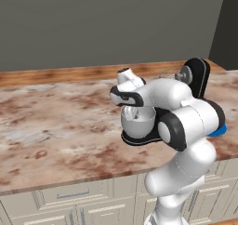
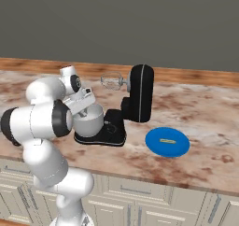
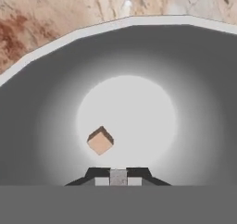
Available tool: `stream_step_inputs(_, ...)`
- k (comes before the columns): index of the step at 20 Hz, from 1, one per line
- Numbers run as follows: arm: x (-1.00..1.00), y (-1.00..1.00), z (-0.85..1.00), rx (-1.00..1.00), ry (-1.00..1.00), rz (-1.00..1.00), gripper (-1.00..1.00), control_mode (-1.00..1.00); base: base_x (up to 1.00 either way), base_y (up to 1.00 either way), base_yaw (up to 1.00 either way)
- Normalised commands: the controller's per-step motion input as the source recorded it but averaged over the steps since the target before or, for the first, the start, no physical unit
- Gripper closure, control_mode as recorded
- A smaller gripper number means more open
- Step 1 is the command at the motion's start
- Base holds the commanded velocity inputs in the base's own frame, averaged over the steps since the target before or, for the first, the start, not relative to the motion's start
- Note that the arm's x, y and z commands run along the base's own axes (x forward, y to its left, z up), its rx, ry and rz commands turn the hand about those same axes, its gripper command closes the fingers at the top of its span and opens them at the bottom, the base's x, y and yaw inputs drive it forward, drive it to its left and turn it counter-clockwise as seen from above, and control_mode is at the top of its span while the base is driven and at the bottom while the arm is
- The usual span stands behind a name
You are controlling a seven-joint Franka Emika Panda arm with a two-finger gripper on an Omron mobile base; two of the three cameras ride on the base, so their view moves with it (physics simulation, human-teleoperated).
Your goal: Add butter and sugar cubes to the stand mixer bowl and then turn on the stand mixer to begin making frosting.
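- Arm pose: rises from in front of the counter's (image 1: 56, 126) front edge, elbow bent high, forearm reaching forward over the edge; wrist turned down so the tool (image 3: 118, 177) points into the stand mixer bowl (image 1: 138, 122).
- In the left base view the hand sits directly above the bowl's rim, partly hiding its opening; in the right base view the hand covers the bowl's near-left side.
- Tool state: fingertips (image 3: 102, 179) are drawn together in the hand view, with a small light grey piece seen between them at the bottom edge. Cannot tell from the pictures what that piece is, or whether it is truly gripped.
- Bowl: light grey, upright, seated on the flat base of the stand mixer (image 2: 139, 95), near the counter's front edge.
- Inside the bowl, hand view: one small tan cube (image 3: 100, 140) lies on the bright floor of the bowl, tilted on a corner, just beyond the fingertips and apart from them.
- Mixer: glossy black, head tilted up and back; wire whisk (image 2: 111, 81) raised clear above the bowl.
- Blue round plate (image 2: 167, 142) on the counter on the mixer's far side from the bowl, near the front edge; a thin yellow stick (image 2: 167, 140) lies flat at its centre.
- Counter: mottled brown-and-cream stone, pale cabinet fronts (image 1: 69, 196) below.
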Motion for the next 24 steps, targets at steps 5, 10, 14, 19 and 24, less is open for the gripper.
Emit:
stream_step_inputs(5, 0.35, -0.03, -0.06, 0.03, 0.0, 0.0, -1.0, -1.0, 0.0, 0.0, 0.0)
stream_step_inputs(10, 0.14, -0.12, 0.0, 0.03, -0.01, 0.0, -1.0, -1.0, 0.0, 0.0, 0.0)
stream_step_inputs(14, -0.23, -0.04, 0.48, 0.06, -0.13, 0.0, -1.0, -1.0, 0.0, 0.0, 0.0)
stream_step_inputs(19, -0.9, -0.01, 0.88, 0.07, -0.24, 0.0, -1.0, -1.0, 0.0, 0.0, 0.0)
stream_step_inputs(24, -1.0, -0.42, 0.54, 0.05, -0.22, 0.0, -1.0, -1.0, 0.0, 0.0, 0.0)
